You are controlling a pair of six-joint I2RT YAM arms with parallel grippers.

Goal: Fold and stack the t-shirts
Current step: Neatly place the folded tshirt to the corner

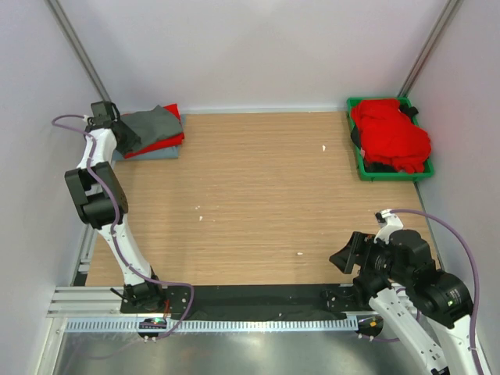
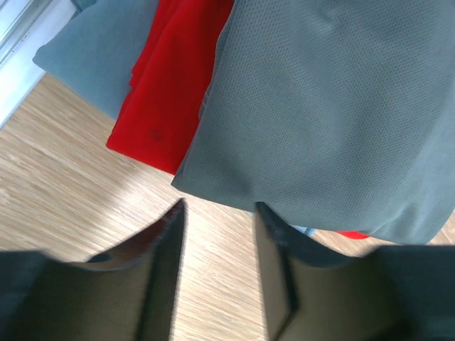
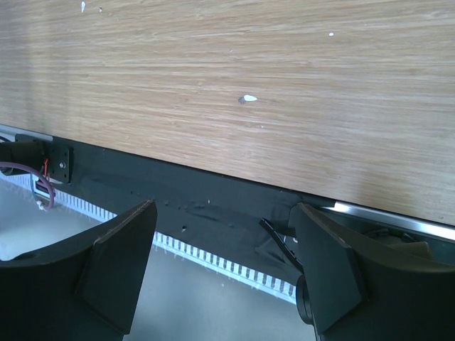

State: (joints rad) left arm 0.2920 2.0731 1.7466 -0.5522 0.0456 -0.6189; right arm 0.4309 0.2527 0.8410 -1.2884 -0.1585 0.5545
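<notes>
Three folded t-shirts are stacked at the table's far left corner: a dark grey one (image 1: 152, 123) on top, a red one (image 1: 170, 141) under it, and a pale blue-grey one (image 1: 156, 154) at the bottom. My left gripper (image 1: 129, 141) hovers at the stack's near left edge. In the left wrist view the grey shirt (image 2: 334, 106), red shirt (image 2: 170, 85) and blue-grey shirt (image 2: 92, 50) lie just beyond the left gripper (image 2: 219, 209), which is partly open over bare wood. More red t-shirts (image 1: 391, 133) are heaped in the bin. My right gripper (image 1: 342, 259) (image 3: 224, 213) is open and holds nothing.
The green bin (image 1: 394, 177) stands at the far right corner, against the wall. A black strip (image 1: 258, 301) and a metal rail run along the table's near edge, under the right gripper. Small white specks (image 1: 324, 148) dot the wooden top.
</notes>
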